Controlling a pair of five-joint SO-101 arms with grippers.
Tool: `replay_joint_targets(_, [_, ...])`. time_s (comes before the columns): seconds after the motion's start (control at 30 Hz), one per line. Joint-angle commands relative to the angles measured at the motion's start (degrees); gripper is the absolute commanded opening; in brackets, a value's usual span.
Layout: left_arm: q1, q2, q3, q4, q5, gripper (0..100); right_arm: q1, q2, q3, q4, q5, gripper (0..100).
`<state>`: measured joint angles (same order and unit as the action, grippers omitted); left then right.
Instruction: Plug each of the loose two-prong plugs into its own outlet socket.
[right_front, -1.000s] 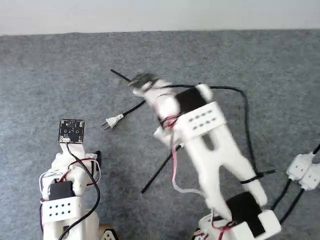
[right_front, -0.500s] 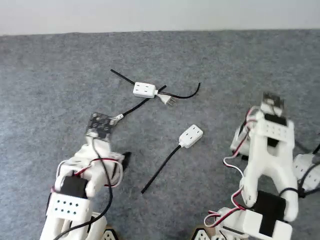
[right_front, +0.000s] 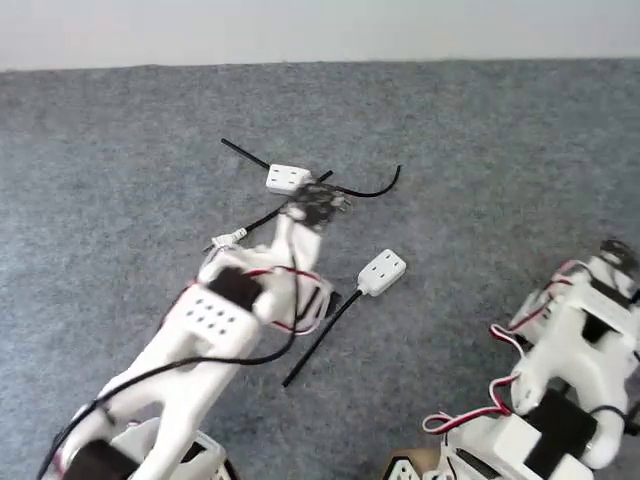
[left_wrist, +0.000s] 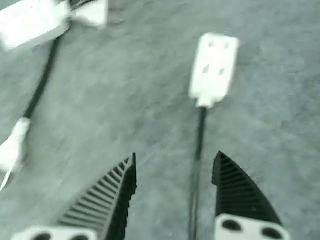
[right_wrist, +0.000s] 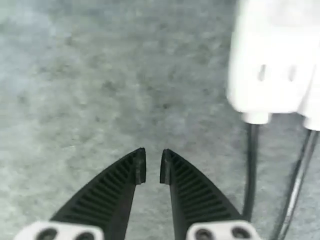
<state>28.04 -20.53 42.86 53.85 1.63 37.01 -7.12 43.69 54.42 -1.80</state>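
A white outlet socket lies at the far middle of the grey carpet. A two-prong plug lies right beside it, partly under my left arm's camera board. A second white socket lies mid-table, its black cord trailing toward me. Another loose plug rests to the left. My left gripper is open and hovers low over that cord, short of the second socket. My right gripper is slightly open and empty above bare carpet.
The right arm is folded back at the near right corner. White plug blocks with black cords lie just beyond its gripper. The left arm stretches diagonally across the near left carpet.
The right arm pulled away from the far socket, back to the near right corner. The left arm swung out from the near left to the middle, over the second socket's cord.
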Motion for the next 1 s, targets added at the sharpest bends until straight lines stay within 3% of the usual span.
replay_joint_targets(0.0, [3.6, 6.77, -5.93, -5.19, 0.7, 24, 1.98, -2.33, 0.44, -1.27, 3.16, 5.8])
replay_joint_targets(0.17, [4.75, 19.34, -13.23, -10.55, 0.44, 24, 1.71, -2.33, 0.97, -1.54, 4.22, 5.8])
replay_joint_targets(0.53, [4.48, 43.16, -36.97, -5.36, -4.04, 24, 0.48, -2.33, 1.05, -1.54, 5.8, 5.8])
replay_joint_targets(0.8, [4.66, 53.63, -52.97, 9.05, -4.75, 22, 0.48, -2.33, 1.05, -1.54, 5.89, 5.8])
replay_joint_targets(0.97, [4.84, 57.32, -58.86, 16.62, 4.31, 6, 0.31, -2.33, 1.14, -1.54, 5.89, 5.8])
